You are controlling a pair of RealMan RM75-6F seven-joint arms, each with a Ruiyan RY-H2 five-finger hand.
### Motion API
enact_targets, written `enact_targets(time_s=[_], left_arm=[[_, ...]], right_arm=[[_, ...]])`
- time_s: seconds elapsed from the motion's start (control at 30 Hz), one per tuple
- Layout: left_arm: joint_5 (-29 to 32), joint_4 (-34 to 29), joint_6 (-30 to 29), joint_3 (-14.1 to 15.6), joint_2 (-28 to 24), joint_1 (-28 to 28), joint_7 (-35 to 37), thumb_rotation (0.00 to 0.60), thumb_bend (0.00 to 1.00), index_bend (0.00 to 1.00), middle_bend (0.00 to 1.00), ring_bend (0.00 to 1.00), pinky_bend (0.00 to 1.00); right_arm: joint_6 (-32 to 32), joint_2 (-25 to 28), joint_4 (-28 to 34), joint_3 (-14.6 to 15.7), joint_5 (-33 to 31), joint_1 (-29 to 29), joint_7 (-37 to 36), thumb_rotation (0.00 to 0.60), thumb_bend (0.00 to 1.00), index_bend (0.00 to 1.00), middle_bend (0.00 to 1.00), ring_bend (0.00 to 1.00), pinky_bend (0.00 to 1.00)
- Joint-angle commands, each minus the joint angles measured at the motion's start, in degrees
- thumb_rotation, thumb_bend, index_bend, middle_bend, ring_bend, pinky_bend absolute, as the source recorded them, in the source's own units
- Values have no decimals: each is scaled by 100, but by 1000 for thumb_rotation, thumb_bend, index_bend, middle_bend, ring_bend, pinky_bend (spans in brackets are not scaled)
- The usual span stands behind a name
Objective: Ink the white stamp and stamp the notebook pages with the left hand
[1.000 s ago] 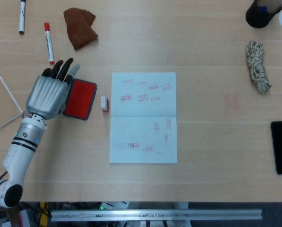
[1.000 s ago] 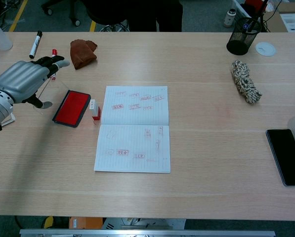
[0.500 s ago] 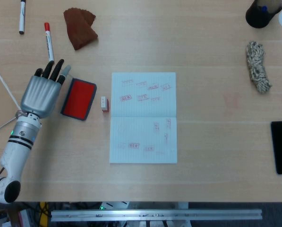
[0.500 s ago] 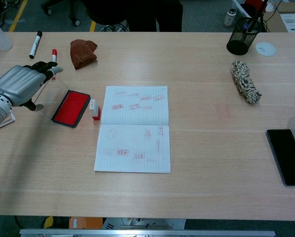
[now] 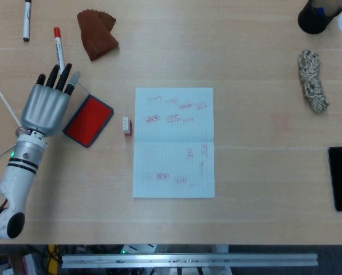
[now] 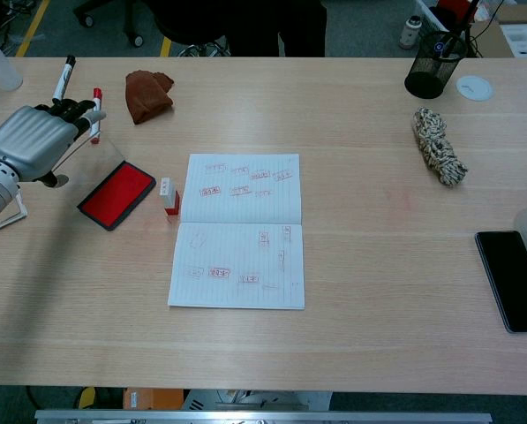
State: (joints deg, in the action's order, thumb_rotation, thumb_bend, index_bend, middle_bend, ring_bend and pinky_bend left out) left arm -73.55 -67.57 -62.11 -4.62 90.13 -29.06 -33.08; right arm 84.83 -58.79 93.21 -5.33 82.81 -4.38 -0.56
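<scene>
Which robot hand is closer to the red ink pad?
The left. The left hand sits just left of the red ink pad, fingers spread and holding nothing. The right hand shows in neither view, so its position cannot be told.

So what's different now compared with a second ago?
The left hand has drawn back to the left, off the red ink pad, and holds nothing. The pad itself has shifted left and turned, now lying more askew. The white stamp stays standing beside the notebook, untouched, and the stamped pages look the same. The right hand is not in view.
</scene>
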Motion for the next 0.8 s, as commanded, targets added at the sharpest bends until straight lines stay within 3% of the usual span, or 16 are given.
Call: enact_targets(time_s=[0.03,0.27,0.43,0.6,0.8], left_arm=[[21,103,-1,-45,50,-49,-21,600,166,0,0,61,252],[-286,-526,-335,59,-362,61,164,600,166,0,1,59,254],[-1025,-1220,-724,270,-778,93,621,600,167,6,66,82,279],[-1817,-1380,-847,460,-879,-87,1308,600,166,190,195,222,439],[-2179,-1219,-537,551,-700,-384,1419,600,166,299,207,238,445]], right_arm=[[10,2,-2,0,1,9,-10,600,261,325,386,311,419],[57,3,-36,5,32,44,-67,600,261,325,386,311,419],[66,-7,-65,3,62,44,-97,600,261,325,386,311,419],[72,-14,-73,10,102,42,-108,600,261,325,386,311,419],[104,-4,-69,16,104,74,-117,600,261,325,386,311,419]])
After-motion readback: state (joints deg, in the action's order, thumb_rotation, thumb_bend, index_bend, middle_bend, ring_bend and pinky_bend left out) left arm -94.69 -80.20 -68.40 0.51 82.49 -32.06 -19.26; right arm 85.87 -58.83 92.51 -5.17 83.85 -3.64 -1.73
